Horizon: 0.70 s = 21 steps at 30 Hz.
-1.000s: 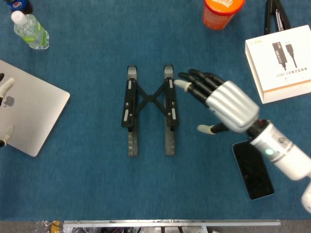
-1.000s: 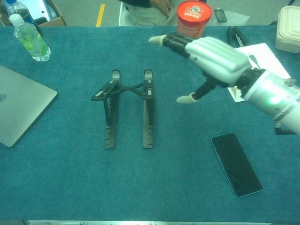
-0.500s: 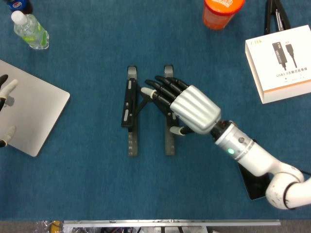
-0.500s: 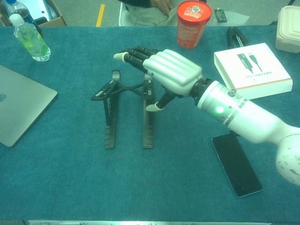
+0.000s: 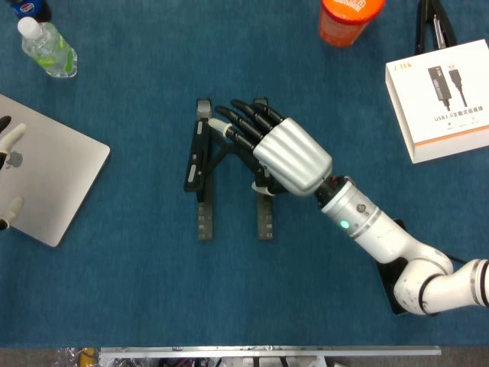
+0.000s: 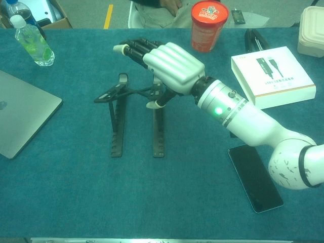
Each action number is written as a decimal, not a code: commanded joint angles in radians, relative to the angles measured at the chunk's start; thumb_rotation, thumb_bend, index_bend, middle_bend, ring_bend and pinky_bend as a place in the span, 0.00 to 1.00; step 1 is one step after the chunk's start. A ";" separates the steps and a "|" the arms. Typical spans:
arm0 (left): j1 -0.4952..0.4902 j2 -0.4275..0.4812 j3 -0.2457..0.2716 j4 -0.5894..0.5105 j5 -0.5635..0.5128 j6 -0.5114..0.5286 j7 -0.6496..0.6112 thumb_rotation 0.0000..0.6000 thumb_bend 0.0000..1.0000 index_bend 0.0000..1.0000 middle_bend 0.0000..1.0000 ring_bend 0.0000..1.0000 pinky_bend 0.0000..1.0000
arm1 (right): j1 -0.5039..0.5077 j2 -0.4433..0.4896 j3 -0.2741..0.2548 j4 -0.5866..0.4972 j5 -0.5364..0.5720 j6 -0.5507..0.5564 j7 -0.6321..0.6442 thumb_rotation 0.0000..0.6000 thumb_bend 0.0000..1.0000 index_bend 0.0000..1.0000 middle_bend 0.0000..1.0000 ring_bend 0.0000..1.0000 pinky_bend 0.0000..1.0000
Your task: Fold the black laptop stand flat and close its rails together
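Head view. My right hand (image 5: pixel 284 157) lies over the black laptop stand (image 5: pixel 205 164) at mid-table, palm down, fingers (image 5: pixel 243 122) stretched out toward the far end of the rails and apart. It covers the right rail and the cross-links; whether it presses the stand or grips any part, I cannot tell. The left rail is clear of the hand, its raised arm tilted outward. My left hand (image 5: pixel 9 164) shows only as pale fingertips at the frame's left edge, over the silver laptop (image 5: pixel 57 183); its state I cannot tell. Phone (image 5: pixel 397 287) mostly hidden under my right forearm.

Chest view. Right hand (image 6: pixel 169 63) sits above the stand (image 6: pixel 116 121), thumb (image 6: pixel 158 103) down beside the right rail. Rails well apart, left arm propped up. Orange cup (image 6: pixel 205 25), white box (image 6: pixel 273 73) and water bottle (image 6: pixel 33 43) stand well away.
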 commanded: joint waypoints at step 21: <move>-0.011 -0.002 0.001 0.027 -0.004 -0.005 -0.037 1.00 0.32 0.03 0.03 0.00 0.00 | 0.058 0.037 0.108 0.024 0.109 0.025 -0.031 1.00 0.06 0.00 0.05 0.01 0.18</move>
